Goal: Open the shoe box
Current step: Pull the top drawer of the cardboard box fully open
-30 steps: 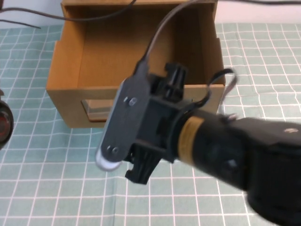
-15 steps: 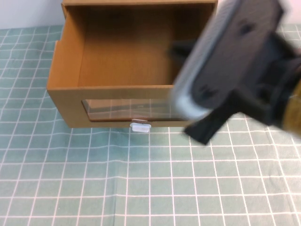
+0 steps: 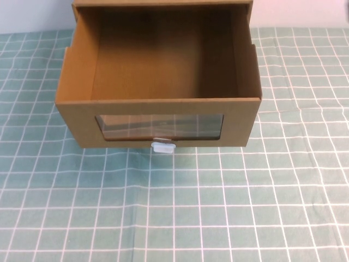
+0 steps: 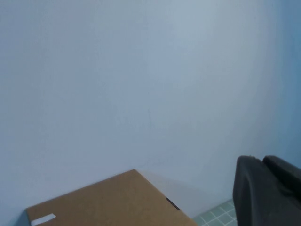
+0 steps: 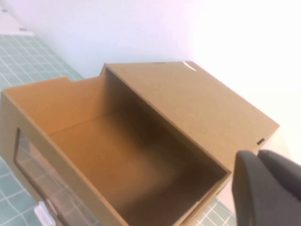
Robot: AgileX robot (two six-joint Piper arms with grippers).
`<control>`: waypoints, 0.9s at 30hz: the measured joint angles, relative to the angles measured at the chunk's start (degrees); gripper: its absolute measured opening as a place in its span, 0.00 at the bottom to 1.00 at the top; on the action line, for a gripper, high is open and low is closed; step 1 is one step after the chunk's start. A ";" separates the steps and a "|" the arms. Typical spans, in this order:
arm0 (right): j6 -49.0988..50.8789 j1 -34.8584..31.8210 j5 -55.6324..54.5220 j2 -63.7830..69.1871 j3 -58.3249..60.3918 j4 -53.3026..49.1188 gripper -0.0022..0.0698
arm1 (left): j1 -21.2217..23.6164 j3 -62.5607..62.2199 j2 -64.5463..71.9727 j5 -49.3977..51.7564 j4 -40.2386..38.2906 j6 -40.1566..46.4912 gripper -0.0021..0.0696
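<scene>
Below raised, closed right gripper [image 5: 264, 188]: shoe box [image 3: 158, 107], open; left gripper [image 4: 266, 194] aloft nearby.

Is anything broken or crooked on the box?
Nothing stands out. The shoe box sits straight, its drawer open and empty. The left gripper and the shut right gripper both hover clear of it.

One shoe box [image 3: 241, 123], one tablecloth [image 3: 180, 210]

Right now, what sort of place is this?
Probably a robot test bench: a checked green tablecloth, an open shoe box, a pale wall. The left pincer and the shut right pincer hover near the box, outside the overhead view.
</scene>
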 joint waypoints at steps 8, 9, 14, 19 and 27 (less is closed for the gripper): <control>0.00 0.00 -2.91 -9.59 8.63 0.52 0.01 | 0.00 19.47 -15.03 0.04 3.26 0.25 0.02; 0.00 0.00 -2.91 -10.57 9.37 0.79 0.01 | 0.00 22.48 -17.00 0.04 4.03 0.40 0.02; 0.00 0.00 -2.47 -16.62 12.97 3.57 0.01 | 0.00 42.86 -29.96 0.04 7.98 3.21 0.02; 0.00 0.00 3.20 -21.53 13.67 6.21 0.01 | 0.00 65.16 -42.41 0.04 11.00 5.57 0.02; 0.00 0.00 9.90 -27.17 16.19 10.43 0.01 | 0.00 97.25 -63.05 -8.70 12.74 7.69 0.02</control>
